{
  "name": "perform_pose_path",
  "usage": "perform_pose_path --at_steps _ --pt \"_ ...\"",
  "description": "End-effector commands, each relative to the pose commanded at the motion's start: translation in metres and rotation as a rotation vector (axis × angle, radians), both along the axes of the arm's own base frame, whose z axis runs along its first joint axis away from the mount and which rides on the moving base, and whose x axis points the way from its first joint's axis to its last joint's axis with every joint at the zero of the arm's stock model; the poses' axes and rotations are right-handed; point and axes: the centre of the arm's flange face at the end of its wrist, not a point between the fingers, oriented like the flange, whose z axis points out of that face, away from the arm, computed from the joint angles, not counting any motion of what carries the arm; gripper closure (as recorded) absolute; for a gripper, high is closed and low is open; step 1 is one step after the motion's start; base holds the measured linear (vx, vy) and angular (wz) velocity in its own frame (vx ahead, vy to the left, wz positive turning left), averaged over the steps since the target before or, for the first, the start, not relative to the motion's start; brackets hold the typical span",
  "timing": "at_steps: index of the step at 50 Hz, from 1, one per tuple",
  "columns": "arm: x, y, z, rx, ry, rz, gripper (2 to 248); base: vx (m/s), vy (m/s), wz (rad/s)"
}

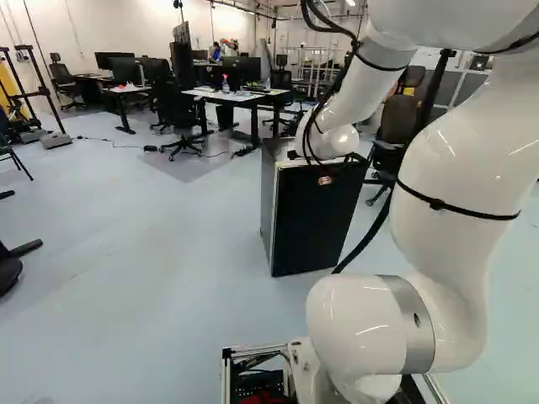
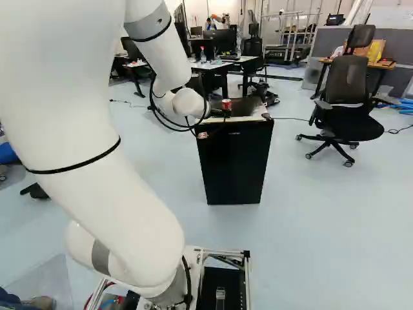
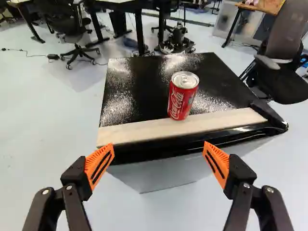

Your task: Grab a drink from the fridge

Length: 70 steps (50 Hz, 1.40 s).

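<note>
Red can upright on top of the fridge, ahead of the pincer and a little to its right.
Near the front edge of the fridge, beside or partly on the pale strip; long axis vertical. Pincer wide, holding nothing, on the near side of this front edge, with orange pads well apart and the can beyond them, not yet between. To judge from this, needs first a small correction toward the robot's right, then an advance over the front edge of the fridge, bringing one pad to each side of the round body. Without this correction, possible to push the can with the right pad and tip it over. Probably no need to open the fridge for this drink, being on top and not inside.
</note>
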Motion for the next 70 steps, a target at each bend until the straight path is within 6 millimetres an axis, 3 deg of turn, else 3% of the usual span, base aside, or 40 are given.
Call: perform_pose_path --at_steps 31,70 --pt "0.016 0.000 -0.011 -0.026 -0.215 0.028 3 0.000 0.000 0.000" --pt "0.037 -0.015 -0.043 -0.010 -0.270 -0.040 3 0.000 0.000 0.000"
